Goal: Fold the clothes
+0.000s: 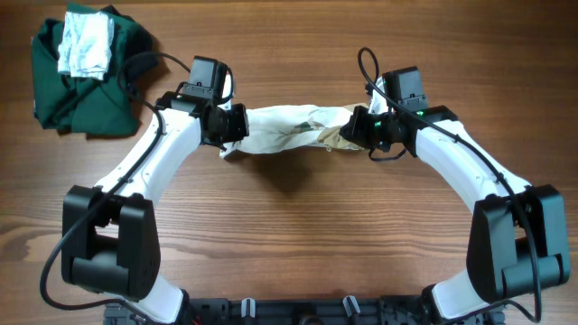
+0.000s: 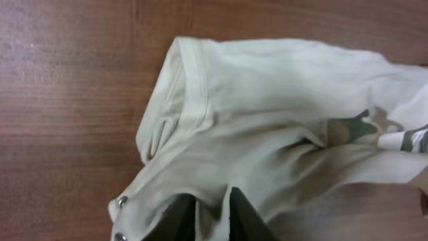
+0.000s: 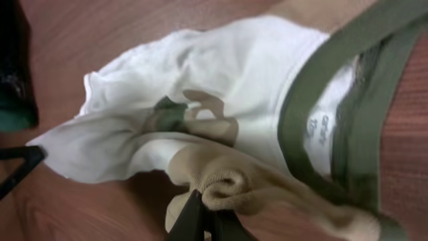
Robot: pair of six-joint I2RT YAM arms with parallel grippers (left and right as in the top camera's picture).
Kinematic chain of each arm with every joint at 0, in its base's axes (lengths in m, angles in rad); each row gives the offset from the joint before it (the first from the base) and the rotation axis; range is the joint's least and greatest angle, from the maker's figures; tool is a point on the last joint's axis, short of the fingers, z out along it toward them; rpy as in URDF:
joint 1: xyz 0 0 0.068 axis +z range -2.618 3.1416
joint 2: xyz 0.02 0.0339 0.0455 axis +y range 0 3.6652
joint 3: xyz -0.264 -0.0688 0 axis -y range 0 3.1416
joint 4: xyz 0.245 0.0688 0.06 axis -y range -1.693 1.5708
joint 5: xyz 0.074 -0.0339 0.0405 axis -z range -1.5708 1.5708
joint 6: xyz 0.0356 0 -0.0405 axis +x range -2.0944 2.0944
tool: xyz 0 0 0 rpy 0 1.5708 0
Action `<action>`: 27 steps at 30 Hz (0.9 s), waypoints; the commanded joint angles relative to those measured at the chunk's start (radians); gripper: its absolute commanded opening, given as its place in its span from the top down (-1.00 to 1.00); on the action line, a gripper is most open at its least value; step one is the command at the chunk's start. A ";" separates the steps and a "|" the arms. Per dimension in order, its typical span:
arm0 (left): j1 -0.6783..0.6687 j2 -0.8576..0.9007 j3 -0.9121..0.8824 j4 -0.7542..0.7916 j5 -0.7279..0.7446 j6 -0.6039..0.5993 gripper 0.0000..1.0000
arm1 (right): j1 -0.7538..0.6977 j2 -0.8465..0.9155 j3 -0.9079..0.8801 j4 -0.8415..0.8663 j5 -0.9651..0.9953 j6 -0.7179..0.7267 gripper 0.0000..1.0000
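The clothes (image 1: 289, 131) are one small cream garment lying stretched between my two grippers at the table's middle. My left gripper (image 1: 233, 126) is at its left end. In the left wrist view, the left gripper (image 2: 212, 214) has its fingers a little apart, with a loose fold of the cream cloth (image 2: 267, 114) in the gap. My right gripper (image 1: 354, 129) holds the right end. In the right wrist view, the right gripper (image 3: 208, 217) is shut on the rolled khaki-tan part (image 3: 227, 184). Green trim (image 3: 314, 100) edges the white body (image 3: 200, 87).
A large dark green garment (image 1: 86, 86) lies crumpled at the back left corner, with a whitish-grey cloth (image 1: 86, 45) on top of it. Both arm bases stand at the table's front edge.
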 commanded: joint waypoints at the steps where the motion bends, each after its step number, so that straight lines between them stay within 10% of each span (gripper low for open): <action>1: -0.003 -0.005 -0.004 0.034 -0.017 0.008 0.63 | 0.001 -0.018 0.012 0.023 0.025 0.026 0.92; 27: -0.003 0.140 -0.005 0.245 -0.021 0.008 0.83 | 0.001 0.034 0.011 0.222 0.212 0.024 0.92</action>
